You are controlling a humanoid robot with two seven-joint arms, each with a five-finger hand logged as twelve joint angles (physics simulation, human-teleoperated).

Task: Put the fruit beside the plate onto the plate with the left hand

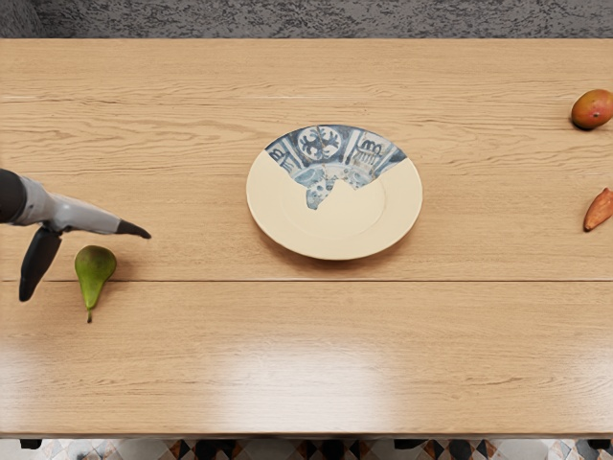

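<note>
Fingers point(131, 230) of the left hand point(57, 218) spread apart, clamped on nothing: one long dark-tipped digit reaches toward the plate point(287, 218), another hangs down on the side away from the plate. Between the two sits the pear point(94, 268), green, lying on the surface point(306, 364) well to the plate's left and slightly nearer the camera, stem end pointing at the near edge. No contact visible between fingers and pear; the hand looks staged just beside and above it. My reading: the open spread is a pre-grasp, set wide so the pear's fat body can pass between the digits before they close. The arm enters from the left edge, only its last grey segment showing. Plate itself bare, cream with a blue-and-white patterned section on its far part, so any spot on it is free for the drop. Far to the plate's right, by the surface edge, a red-orange mango point(592, 108) and below it an orange tapered piece point(599, 209), kind uncertain; both beyond this hand's likely interest. No brand, label or legible writing anywhere; the plate's pattern carries no readable letters.
</note>
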